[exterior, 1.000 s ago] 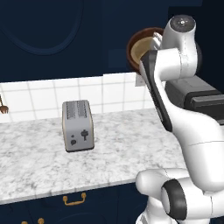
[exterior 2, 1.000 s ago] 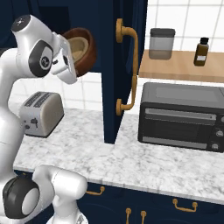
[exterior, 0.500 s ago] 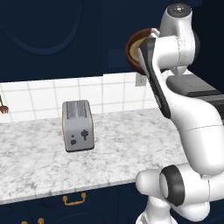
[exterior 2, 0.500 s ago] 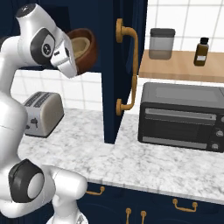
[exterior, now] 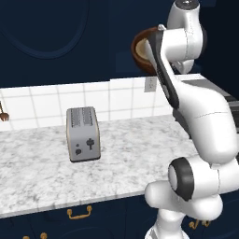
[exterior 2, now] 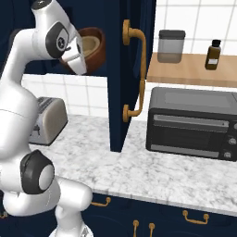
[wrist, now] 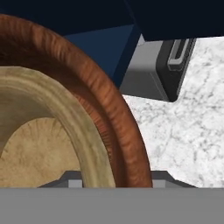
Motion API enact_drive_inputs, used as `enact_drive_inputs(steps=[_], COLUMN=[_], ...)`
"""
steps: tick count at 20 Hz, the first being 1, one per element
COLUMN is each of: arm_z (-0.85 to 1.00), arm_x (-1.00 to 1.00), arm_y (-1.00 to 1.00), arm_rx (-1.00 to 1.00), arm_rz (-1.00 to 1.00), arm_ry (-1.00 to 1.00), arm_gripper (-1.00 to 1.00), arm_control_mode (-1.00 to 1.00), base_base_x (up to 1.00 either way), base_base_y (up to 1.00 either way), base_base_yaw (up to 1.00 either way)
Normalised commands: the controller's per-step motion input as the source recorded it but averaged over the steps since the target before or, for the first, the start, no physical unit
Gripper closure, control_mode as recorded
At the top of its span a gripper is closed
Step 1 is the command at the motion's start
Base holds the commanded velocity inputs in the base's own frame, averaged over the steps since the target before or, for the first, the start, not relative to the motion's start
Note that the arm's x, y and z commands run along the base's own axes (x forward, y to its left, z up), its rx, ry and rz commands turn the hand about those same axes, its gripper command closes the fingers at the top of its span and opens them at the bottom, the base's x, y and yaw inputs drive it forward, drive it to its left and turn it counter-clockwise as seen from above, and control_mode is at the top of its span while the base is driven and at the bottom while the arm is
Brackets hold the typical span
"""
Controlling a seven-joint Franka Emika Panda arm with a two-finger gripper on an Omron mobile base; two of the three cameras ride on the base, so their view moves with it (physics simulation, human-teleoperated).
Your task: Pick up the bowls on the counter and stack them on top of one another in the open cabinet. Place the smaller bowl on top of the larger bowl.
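Observation:
The larger bowl point(exterior 2: 96, 54), dark reddish-brown, hangs tilted on its side high above the counter point(exterior: 46, 172), in front of the open cabinet point(exterior: 70, 37). The smaller bowl point(exterior 2: 88, 42), light tan, lies nested inside it. In the left base view the larger bowl point(exterior: 138, 60) and smaller bowl point(exterior: 143, 46) peek out from behind my raised forearm. My gripper point(wrist: 116, 177) is shut on the rims of both: the larger bowl's wall point(wrist: 118, 113) and the smaller bowl's wall point(wrist: 57, 96) pass between the fingertips point(wrist: 72, 178), which are mostly hidden.
A silver toaster point(exterior: 83, 134) stands on the counter below left. The cabinet's open door point(exterior 2: 115, 92) with a brass handle hangs just right of the bowls. A black toaster oven point(exterior 2: 194, 122) sits beyond it, under a wooden shelf point(exterior 2: 194, 74) holding a jar point(exterior 2: 171, 46) and a bottle point(exterior 2: 213, 54).
My arm has straightened upward and the wrist has turned. The nested bowls stayed in the grip and drifted slightly toward the cabinet door.

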Motion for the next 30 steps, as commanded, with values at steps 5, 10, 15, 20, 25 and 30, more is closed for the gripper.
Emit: enact_drive_inputs(steps=[5, 10, 15, 20, 25, 30], arm_z=[-0.03, -0.03, -0.37, -0.34, 0.00, 0.00], arm_x=[0.53, 0.32, 0.39, 0.01, 0.32, 0.26], arm_y=[0.00, 0.00, 0.00, 0.00, 0.04, 0.04], arm_rx=[0.00, 0.00, 0.00, 0.00, 0.00, 0.00], arm_rz=[0.00, 0.00, 0.00, 0.00, 0.00, 0.00], arm_ry=[0.00, 0.00, 0.00, 0.01, 0.00, 0.01], arm_gripper=[1.00, 1.00, 1.00, 1.00, 1.00, 1.00], arm_control_mode=[-1.00, -1.00, -1.00, -1.00, -1.00, -1.00], base_base_x=[0.00, 0.00, 0.00, 0.00, 0.00, 0.00], base_base_y=[0.00, 0.00, 0.00, 0.00, 0.00, 0.00], base_base_yaw=[0.00, 0.00, 0.00, 0.00, 0.00, 0.00])
